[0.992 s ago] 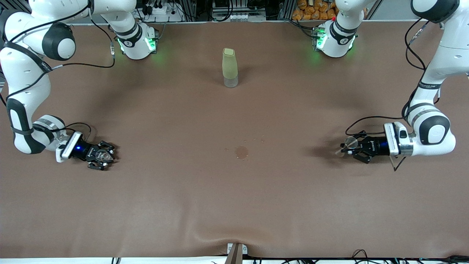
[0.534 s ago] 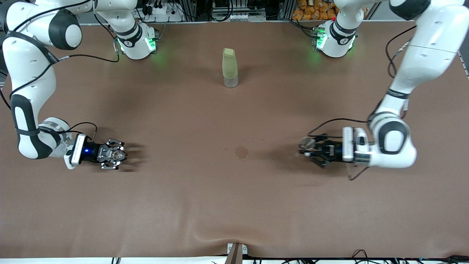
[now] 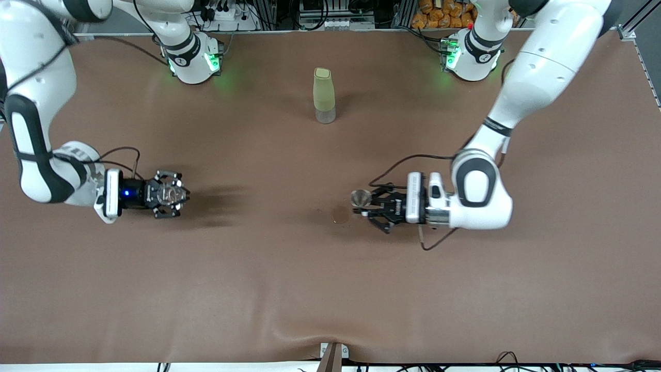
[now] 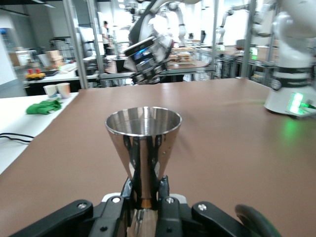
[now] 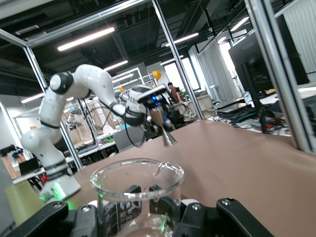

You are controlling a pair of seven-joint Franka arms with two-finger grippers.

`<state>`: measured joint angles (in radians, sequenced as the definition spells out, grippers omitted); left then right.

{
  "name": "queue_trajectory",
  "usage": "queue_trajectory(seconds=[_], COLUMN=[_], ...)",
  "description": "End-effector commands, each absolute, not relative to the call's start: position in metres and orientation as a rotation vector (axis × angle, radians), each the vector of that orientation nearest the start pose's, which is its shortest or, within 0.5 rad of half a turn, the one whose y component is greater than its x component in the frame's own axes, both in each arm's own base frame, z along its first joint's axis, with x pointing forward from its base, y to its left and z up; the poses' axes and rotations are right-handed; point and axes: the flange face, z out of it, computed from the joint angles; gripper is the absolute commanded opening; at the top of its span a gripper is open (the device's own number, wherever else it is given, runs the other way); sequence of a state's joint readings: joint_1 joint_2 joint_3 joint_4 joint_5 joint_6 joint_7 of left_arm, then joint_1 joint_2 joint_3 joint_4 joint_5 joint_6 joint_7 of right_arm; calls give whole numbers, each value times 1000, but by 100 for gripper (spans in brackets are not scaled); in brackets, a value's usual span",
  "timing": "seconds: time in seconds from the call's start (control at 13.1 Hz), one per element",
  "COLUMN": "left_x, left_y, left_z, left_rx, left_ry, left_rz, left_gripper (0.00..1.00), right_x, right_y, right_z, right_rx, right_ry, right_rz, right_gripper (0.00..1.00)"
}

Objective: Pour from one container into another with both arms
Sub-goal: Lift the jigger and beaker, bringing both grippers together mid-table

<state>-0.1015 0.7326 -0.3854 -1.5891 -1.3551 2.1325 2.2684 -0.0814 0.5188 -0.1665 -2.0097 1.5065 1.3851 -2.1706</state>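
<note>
The left end effector (image 3: 367,204) is clamped on a shiny metal cone-shaped cup (image 4: 143,143), up over the middle of the brown bench (image 3: 310,289). The right end effector (image 3: 173,194) is clamped on a clear glass beaker (image 5: 136,195), up over the right arm's end of the bench.

No writing, label, brand name or number can be read anywhere in these views. The glass beaker (image 5: 137,195) shows pale markings on its wall, too faint to make out. A small printed mark on the left arm's gripper body (image 3: 397,207) is likewise too small to read.
</note>
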Motion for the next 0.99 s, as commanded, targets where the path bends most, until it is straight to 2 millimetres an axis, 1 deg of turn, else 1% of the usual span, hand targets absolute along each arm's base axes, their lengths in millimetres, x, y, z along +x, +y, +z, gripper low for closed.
queue_trajectory(seconds=[0.0,0.08,0.15,0.31,0.38,0.46,0.53,0.61,0.69,0.84,0.92], left_x=[609,608,605,594,592,591,590,593,595,591,591], left_y=[-368,-369,-375,-392,-397,-398,-399,-399,-399,-405,-405], left_z=[250,245,243,242,239,234,229,231,228,227,226], left_rx=[1335,1354,1357,1349,1357,1373,1379,1376,1377,1381,1388], left_ry=[-1457,-1454,-1448,-1419,-1414,-1409,-1397,-1396,-1394,-1385,-1380], left_rz=[1049,1047,1045,1038,1036,1034,1029,1038,1039,1037,1038], left_gripper=[0,0,0,0,0,0,0,0,0,0,0], right_x=[525,518,514,503,497,497,497,499,500,504,506], right_y=[4,11,18,26,33,38,42,50,61,87,105], right_z=[279,293,305,326,336,342,344,344,345,346,346], right_rx=[-1416,-1416,-1410,-1434,-1451,-1462,-1462,-1453,-1446,-1458,-1463], right_ry=[-825,-830,-832,-819,-823,-824,-823,-813,-807,-790,-783], right_rz=[-990,-990,-979,-955,-947,-938,-928,-930,-934,-955,-960], right_gripper=[0,0,0,0,0,0,0,0,0,0,0])
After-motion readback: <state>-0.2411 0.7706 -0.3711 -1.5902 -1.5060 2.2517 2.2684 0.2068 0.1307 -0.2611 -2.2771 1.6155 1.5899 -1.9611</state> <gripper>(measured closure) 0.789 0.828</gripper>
